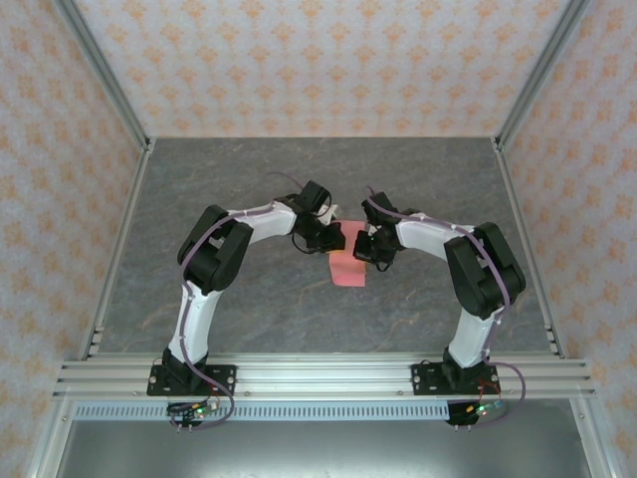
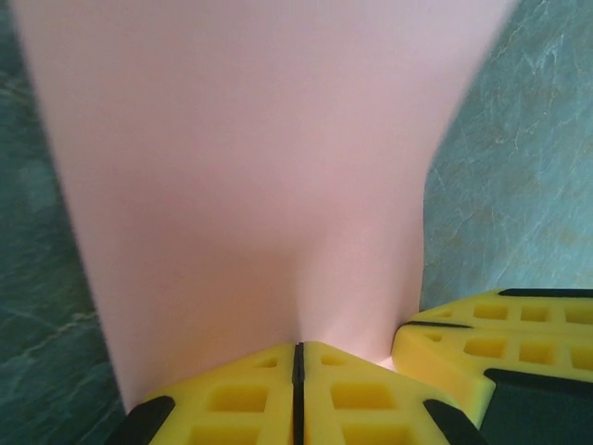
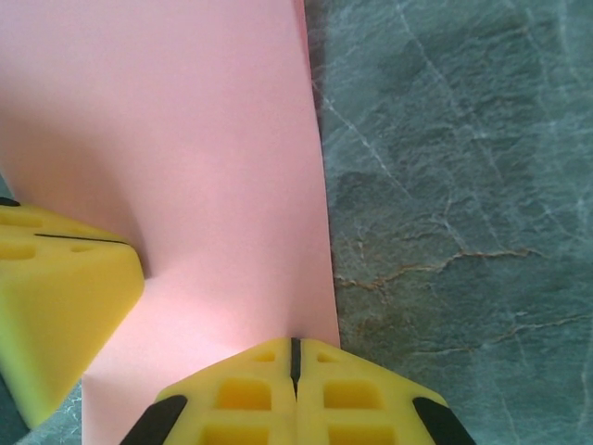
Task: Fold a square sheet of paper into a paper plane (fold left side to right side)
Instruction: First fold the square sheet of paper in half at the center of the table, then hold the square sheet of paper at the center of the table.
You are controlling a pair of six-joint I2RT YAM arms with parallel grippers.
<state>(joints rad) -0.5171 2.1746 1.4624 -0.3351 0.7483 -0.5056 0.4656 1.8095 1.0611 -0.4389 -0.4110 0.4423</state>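
I am pinching the paper [image 2: 250,167] in my left gripper [image 2: 297,357] and right gripper [image 3: 295,350]; pulling unevenly risks tearing it

Both arms arch inward over the grey marbled table [image 1: 249,309], with the left gripper [image 1: 332,237] and right gripper [image 1: 362,246] close together at centre, both at the far edge of the salmon-pink square sheet of paper [image 1: 347,269], which extends toward the bases; aluminium rail [image 1: 318,376] along the near edge, patterned walls [image 1: 318,60] around
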